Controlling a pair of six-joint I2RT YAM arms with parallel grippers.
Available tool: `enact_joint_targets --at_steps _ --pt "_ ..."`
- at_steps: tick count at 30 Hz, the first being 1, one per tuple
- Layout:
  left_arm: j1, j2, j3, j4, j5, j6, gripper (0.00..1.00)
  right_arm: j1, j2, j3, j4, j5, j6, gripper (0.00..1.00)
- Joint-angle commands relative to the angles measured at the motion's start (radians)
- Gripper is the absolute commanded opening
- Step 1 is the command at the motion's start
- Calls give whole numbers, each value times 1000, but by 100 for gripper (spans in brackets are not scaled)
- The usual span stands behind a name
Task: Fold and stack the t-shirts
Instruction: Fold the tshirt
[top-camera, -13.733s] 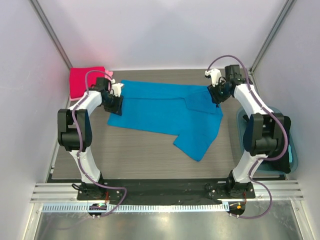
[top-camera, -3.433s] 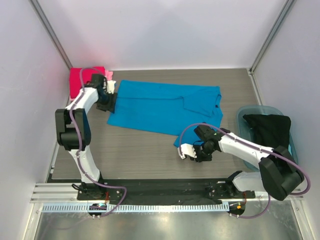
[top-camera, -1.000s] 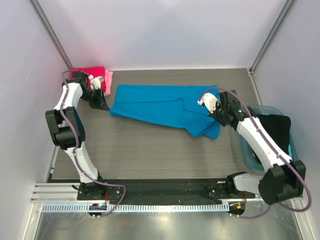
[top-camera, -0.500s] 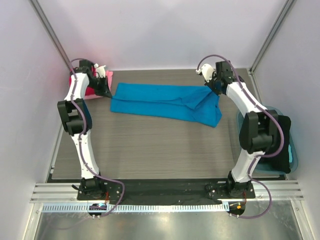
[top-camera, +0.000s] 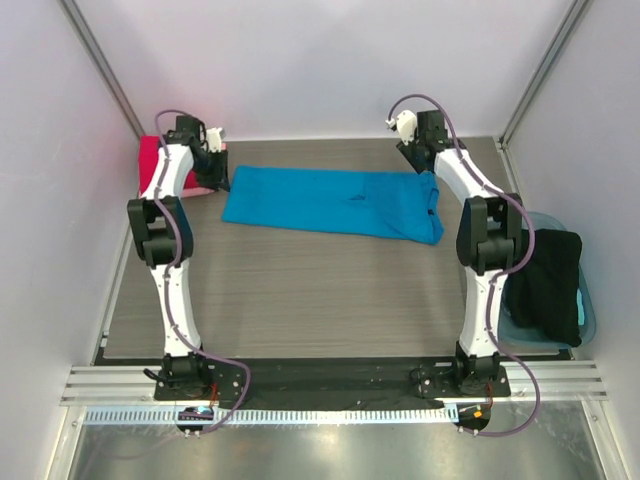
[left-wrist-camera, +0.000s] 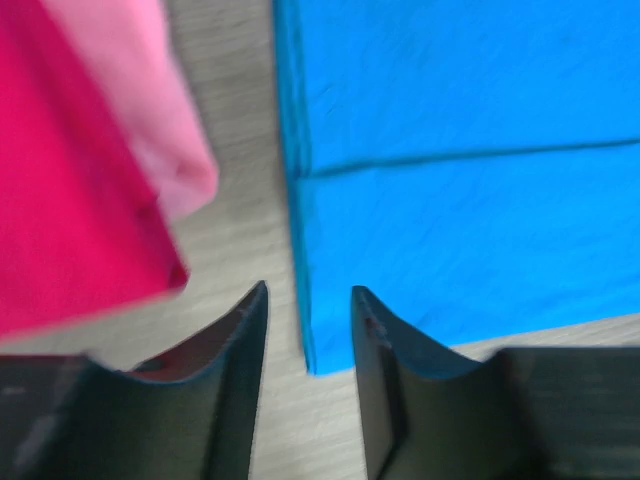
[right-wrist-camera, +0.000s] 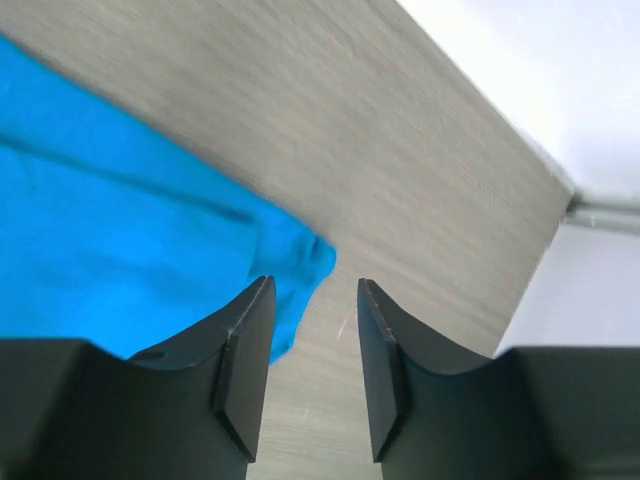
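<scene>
Across the far part of the grey wood-grain tabletop (top-camera: 300, 290): bright blue soft cloth t-shirt (top-camera: 330, 203), folded into a long flat strip, running left to right. At the far left corner: crimson red cloth t-shirt (top-camera: 150, 165), and in the left wrist view a pale pink cloth t-shirt (left-wrist-camera: 160, 130) touching its side, apart from the blue cloth by a strip of bare table.

Left gripper (left-wrist-camera: 308, 295) pointing down just at the left end of the blue strip, fingers (left-wrist-camera: 240, 340) parted by a narrow gap, the near left corner of the cloth seen in this gap, nothing clamped. Cannot tell whether touching the cloth.

Right gripper (right-wrist-camera: 315, 285) over the right end, fingers (right-wrist-camera: 245, 330) also parted, bare table between them, blue corner just beside the left finger, nothing held.

At the right edge: translucent blue plastic tub (top-camera: 590, 310) with black cloth (top-camera: 545, 280) inside, well apart from the shirts.
</scene>
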Motion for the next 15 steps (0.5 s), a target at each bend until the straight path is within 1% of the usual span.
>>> enact_joint_targets --at_steps 1,2,3,5,6,7,8,9,10,11,12,15 --pt "5 -179 -92 69 -117 -18 42 17 -227 -102 75 73 90 45" --pt "5 -228 -115 69 -103 -6 42 17 -306 -188 69 47 99 47" --pt "4 -244 -132 63 -86 28 43 15 -349 -228 35 27 110 47" --pt "2 -303 -236 85 -5 84 45 17 -437 -335 0 -17 127 47" --pt "-7 -317 -272 93 26 132 46 15 -455 -362 -64 -39 135 47" --pt "-18 -322 -299 63 20 248 50 17 -468 -383 -97 -54 154 47" --pt "-33 -310 -315 37 2 293 50 15 -486 -418 -129 -74 162 47" --pt "-54 -296 -313 5 -12 343 50 15 -491 -432 -195 -138 162 47" --pt "-55 -281 -309 -64 -11 412 50 14 -495 -448 -215 -157 167 47" --pt "-55 -262 -300 -90 10 440 49 10 -498 -480 -232 -180 165 47" --pt "-55 -236 -289 -107 20 454 49 9 -500 -491 -264 -214 158 47" --pt "-55 -170 -246 -137 26 482 49 0 -496 -535 -281 -241 139 47"
